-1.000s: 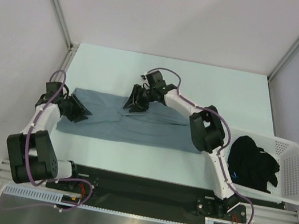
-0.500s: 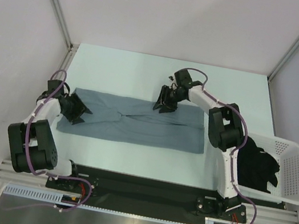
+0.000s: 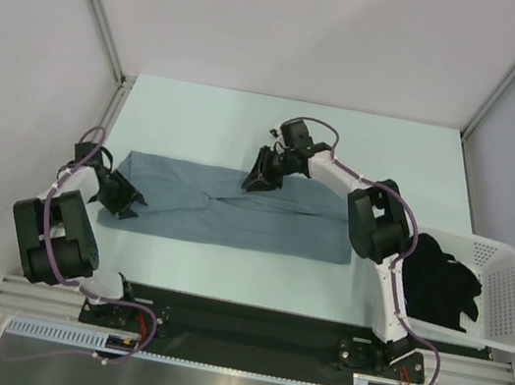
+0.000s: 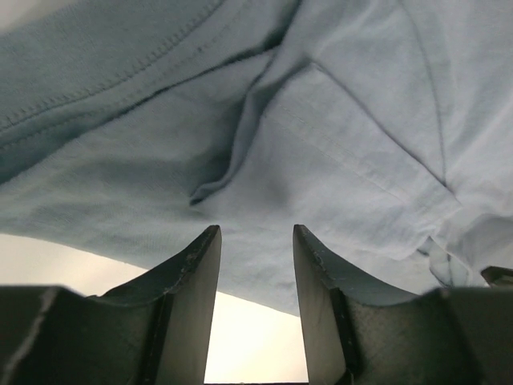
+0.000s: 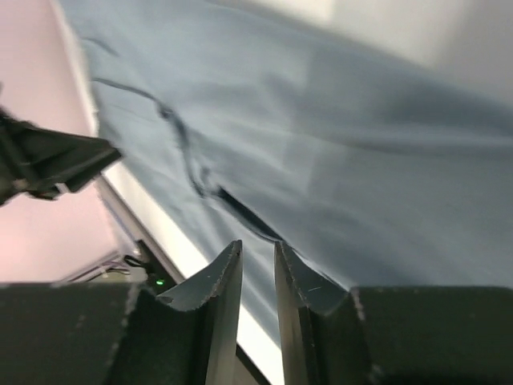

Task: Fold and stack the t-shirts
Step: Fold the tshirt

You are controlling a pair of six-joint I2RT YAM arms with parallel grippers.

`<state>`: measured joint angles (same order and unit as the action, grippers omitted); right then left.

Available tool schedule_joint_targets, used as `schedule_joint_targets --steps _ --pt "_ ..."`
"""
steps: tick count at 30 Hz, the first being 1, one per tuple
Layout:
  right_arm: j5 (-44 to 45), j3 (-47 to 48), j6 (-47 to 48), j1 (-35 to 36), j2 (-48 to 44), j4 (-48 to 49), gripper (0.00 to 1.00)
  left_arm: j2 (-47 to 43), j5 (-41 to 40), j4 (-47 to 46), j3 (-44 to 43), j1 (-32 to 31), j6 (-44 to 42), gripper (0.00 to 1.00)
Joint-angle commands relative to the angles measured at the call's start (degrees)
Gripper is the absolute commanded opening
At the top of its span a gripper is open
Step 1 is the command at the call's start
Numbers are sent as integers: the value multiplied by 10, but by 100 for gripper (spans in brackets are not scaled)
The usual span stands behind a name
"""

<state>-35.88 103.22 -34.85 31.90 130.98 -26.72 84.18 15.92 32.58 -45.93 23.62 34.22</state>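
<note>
The grey shirt (image 3: 254, 214) lies flat in a long strip on the table (image 3: 210, 124). The left gripper (image 4: 256, 233) stands parted and empty, cloth just beyond its tips. The right gripper (image 5: 258, 247), narrowly parted, grips nothing, with the shirt spread just ahead of its jaws. The black shirt (image 3: 437, 279) sits in the basket (image 3: 508, 297), well apart from both.

I read the grey shirt (image 3: 263, 218) as soft matt cloth with stitched hems, the black shirt (image 3: 436, 284) alike; basket (image 3: 507, 306) perforated white plastic, table (image 3: 191, 116) smooth.
</note>
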Motion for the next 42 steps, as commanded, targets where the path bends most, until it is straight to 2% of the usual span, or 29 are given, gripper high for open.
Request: schedule_joint_targets --steps 1,9,14,17,21,27,32,36,42 --pt "-34 35 -58 13 27 73 27 19 -16 -7 -17 8 -13 45" --pt "-60 50 -89 20 77 106 24 54 -47 -7 -37 20 -28 25" --pt "-78 -4 -98 23 70 120 24 70 -46 -8 -51 25 -35 14" --pt "-89 -86 -129 26 39 181 24 70 -48 -8 -58 27 -41 13" --pt "-93 -121 -140 35 20 221 23 77 -50 -4 -65 31 -45 13" --pt "-101 -120 -159 15 26 244 23 72 -40 5 -80 34 -56 14" --pt "-101 -122 -134 -14 -29 197 24 28 -23 8 -78 34 -60 15" --pt "-107 -158 -139 -36 -65 213 24 -12 -3 -1 -54 33 -36 16" --pt "-117 -164 -130 -54 -26 231 24 -31 14 -17 -48 -11 -16 18"
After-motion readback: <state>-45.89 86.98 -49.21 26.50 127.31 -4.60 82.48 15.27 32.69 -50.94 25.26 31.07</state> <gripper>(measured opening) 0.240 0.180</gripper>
